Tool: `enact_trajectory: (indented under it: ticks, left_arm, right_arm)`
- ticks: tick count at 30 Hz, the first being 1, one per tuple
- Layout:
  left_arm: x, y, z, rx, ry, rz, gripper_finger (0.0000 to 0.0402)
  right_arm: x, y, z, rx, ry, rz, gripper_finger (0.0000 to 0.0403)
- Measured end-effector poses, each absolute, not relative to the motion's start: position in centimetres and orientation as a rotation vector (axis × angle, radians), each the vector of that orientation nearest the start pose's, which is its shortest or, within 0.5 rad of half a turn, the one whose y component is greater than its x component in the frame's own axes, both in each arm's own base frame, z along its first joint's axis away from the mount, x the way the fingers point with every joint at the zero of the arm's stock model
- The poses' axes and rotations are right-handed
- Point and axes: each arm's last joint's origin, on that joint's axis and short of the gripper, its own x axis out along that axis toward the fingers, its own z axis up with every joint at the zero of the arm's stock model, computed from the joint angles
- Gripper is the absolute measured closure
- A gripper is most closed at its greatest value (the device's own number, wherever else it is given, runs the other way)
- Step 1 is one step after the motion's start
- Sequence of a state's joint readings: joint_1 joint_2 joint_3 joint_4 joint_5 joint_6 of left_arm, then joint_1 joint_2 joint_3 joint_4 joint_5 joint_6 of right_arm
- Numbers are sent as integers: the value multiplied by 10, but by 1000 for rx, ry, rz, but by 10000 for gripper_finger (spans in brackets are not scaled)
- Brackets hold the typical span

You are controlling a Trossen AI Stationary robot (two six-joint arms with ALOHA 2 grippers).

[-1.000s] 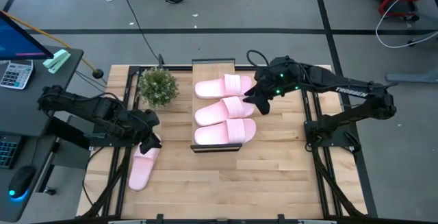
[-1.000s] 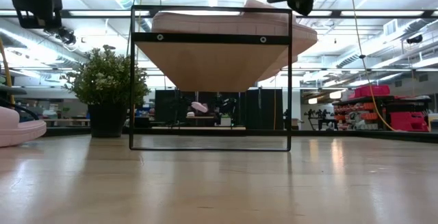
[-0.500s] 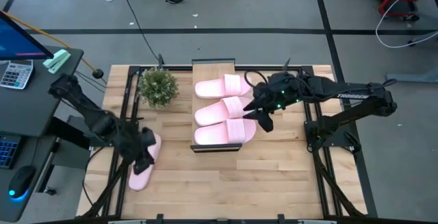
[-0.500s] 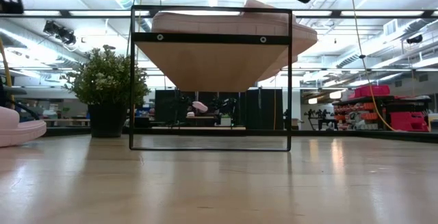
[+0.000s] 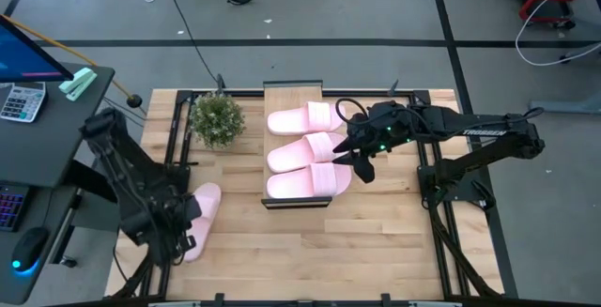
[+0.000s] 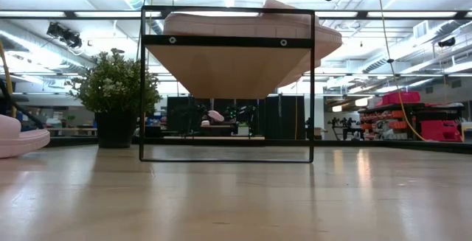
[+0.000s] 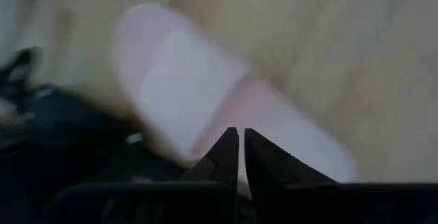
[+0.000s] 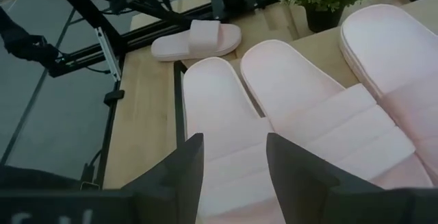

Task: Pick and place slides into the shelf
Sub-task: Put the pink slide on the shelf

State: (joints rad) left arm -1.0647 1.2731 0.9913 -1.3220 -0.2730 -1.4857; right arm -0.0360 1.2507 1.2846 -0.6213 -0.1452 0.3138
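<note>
Three slides (image 5: 300, 151) lie on the shelf (image 5: 293, 91) mid-frame; the fourth slide (image 5: 198, 215) (lower left) sits under my left gripper (image 7: 239, 142), fingers nearly together. My right gripper (image 8: 231, 157) hovers spread, empty.

At the left of the high view, the matte black left arm (image 5: 127, 180) is built of slim tubular links and blocky joint housings, with thin black cable running alongside. At the right of that view, the matching black right arm (image 5: 470, 133) carries white lettering on its long forearm link, small green lights near the wrist, and loops of black cable. The left gripper (image 7: 238, 157) has two dark, tapering wedge-shaped fingers (image 7: 222, 159) on a black crossbar. The right gripper (image 8: 233, 166) has broad, flat, dark grey fingers (image 8: 181, 166) with matte faces.
</note>
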Motion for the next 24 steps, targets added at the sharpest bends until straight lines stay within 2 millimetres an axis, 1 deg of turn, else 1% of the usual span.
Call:
enact_trajectory:
  ticks: [2, 5, 9, 13, 18, 24]
  left_arm:
    - [96, -166, 244, -170, 1307, 469, 363]
    - [91, -172, 236, -91, 1313, 517, 358]
    - [84, -184, 225, 28, 1250, 502, 348]
    - [80, -192, 217, 115, 1194, 489, 326]
    - [78, -195, 209, 158, 1183, 497, 286]
    - [77, -194, 193, 125, 1180, 471, 214]
  right_arm:
    - [260, -6, 369, 354, 595, 3, 238]
    - [260, -6, 369, 349, 591, -15, 238]
    - [260, -6, 369, 347, 588, -27, 238]
    - [260, -7, 369, 353, 586, -30, 238]
    - [261, -7, 370, 345, 577, -52, 238]
    - [261, -7, 370, 346, 577, -54, 238]
